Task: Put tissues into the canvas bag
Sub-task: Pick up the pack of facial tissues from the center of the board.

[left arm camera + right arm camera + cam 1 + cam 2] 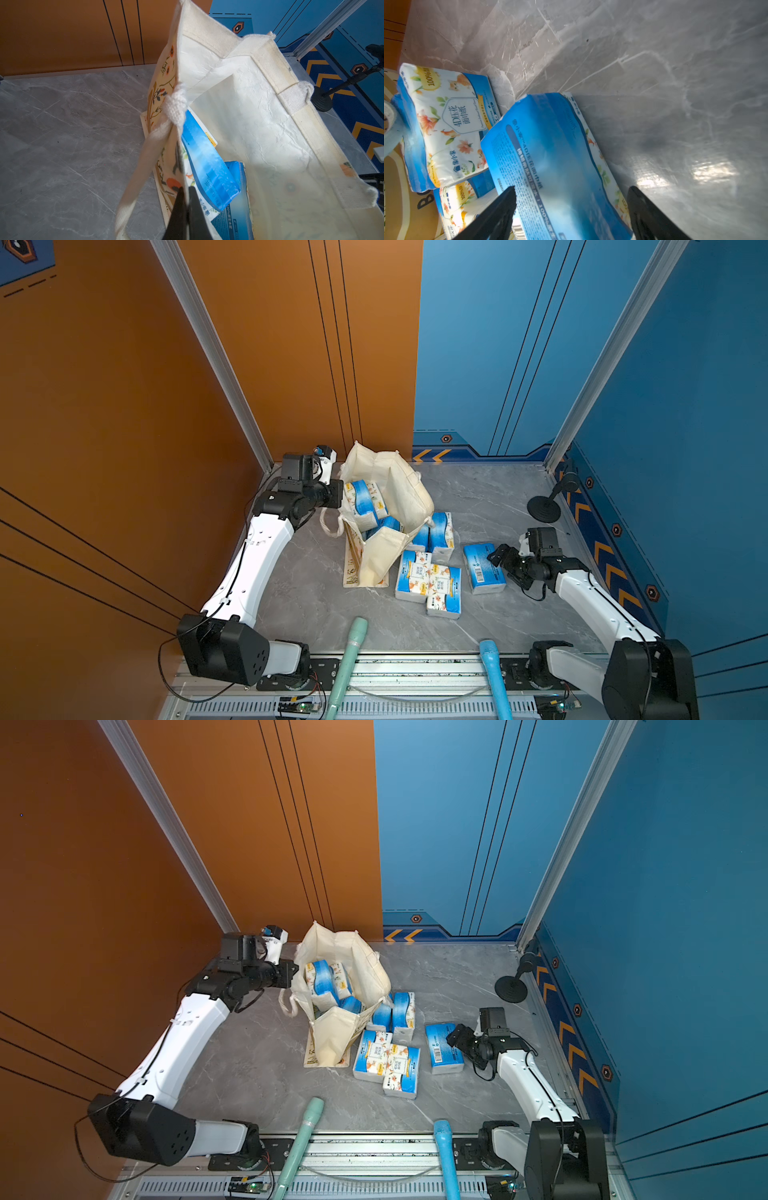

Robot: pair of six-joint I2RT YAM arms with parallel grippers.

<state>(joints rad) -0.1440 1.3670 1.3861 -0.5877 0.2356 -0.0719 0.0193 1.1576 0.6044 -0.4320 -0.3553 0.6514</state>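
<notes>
1. The left claw (186, 190) was pinched flat on the rim of the canvas bag (259, 116), close to a handle knot. That hold looked meant to prop the soft mouth open and stop the bag sliding.
2. The right claw (572, 188) stood wide open with one finger on each side of a lone pack (550, 145) that lay flat with its blue back up. Nothing was gripped. It seemed lined up across the pack's narrower span, which the jaws could cover.
3. In both top views the bag stood far back on the robot's left with its mouth facing up. Several packs (365, 499) were already inside it. The near side sagged outward, which is likely why it needed holding.
4. The other tissues waited outside. Two packs (440, 531) stood on edge against the bag, and a flat cluster (428, 580) lay just in front of them. The lone pack lay apart and nearest the right arm, so it was the sensible next pick.
5. The table (498, 497) was grey, marble-patterned and glossy. I judged that slick wrap could skid on it under a sideways nudge.
6. An orange wall (124, 406) closed the left side, and blue panels (498, 344) closed the back and right. A black stand (544, 506) sat in the far right corner. A pale green rod (351, 655) and a blue rod (492, 672) crossed the front rail (415, 668).
</notes>
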